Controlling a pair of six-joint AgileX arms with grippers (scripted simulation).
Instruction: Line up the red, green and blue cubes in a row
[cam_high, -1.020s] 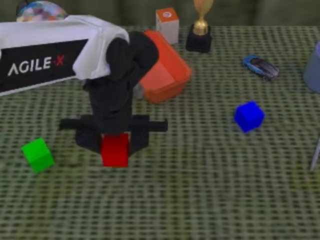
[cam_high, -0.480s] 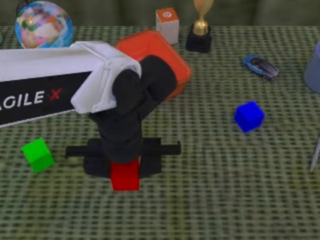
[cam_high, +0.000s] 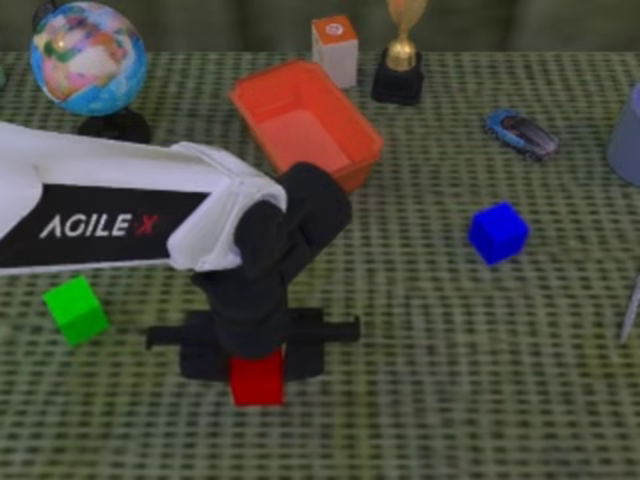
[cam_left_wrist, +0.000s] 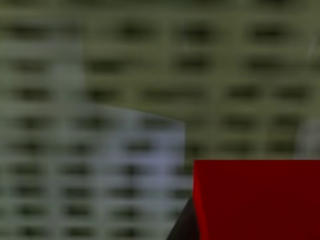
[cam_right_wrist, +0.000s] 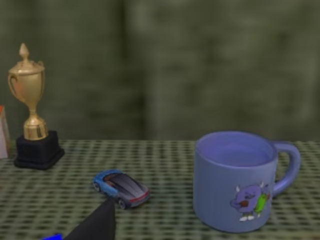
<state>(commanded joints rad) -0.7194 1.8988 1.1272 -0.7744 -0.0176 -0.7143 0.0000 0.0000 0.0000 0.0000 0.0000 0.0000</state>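
Carrying the red cube (cam_high: 257, 380) clamped between its fingers, the left gripper (cam_high: 255, 355) is travelling nearer the table's front edge than a second ago, away from the orange tray (cam_high: 262, 98). Green cube (cam_high: 75, 310) is sitting left, blue cube (cam_high: 498, 232) well right; nothing is blocking. Right gripper is parked at the right; whether its fingers are parted, I cannot tell.

Carried nearer the table's front edge: red cube (cam_high: 257, 380), clamped in left gripper (cam_high: 256, 368); orange tray (cam_high: 340, 128) and globe (cam_high: 88, 57) uncovered.
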